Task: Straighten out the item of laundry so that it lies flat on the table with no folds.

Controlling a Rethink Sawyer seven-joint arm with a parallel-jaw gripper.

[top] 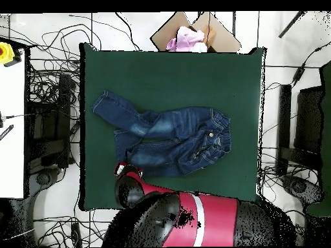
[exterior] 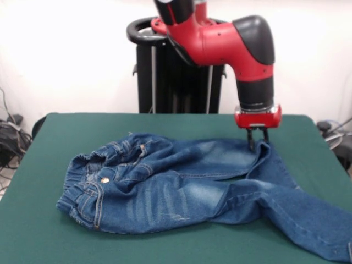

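Observation:
The small blue denim jeans (exterior: 181, 187) lie crumpled on the dark green table (exterior: 49, 143). In the front view the waistband is at the left, one leg runs to the front right, and the other leg is folded across toward the far right. My gripper (exterior: 258, 144) points straight down at the fold in that far leg. It appears shut on the denim, which rises in a small peak there. In the overhead view the jeans (top: 174, 139) lie mid-table (top: 161, 77), and the gripper (top: 121, 168) is at the fold in the lower leg.
The black pedestal (exterior: 165, 82) stands behind the table's far edge. A cardboard box (top: 194, 32) with pink cloth sits off the table opposite the robot. Cables (top: 52, 77) lie on the floor beside the table. A white surface (top: 13, 129) is at the left.

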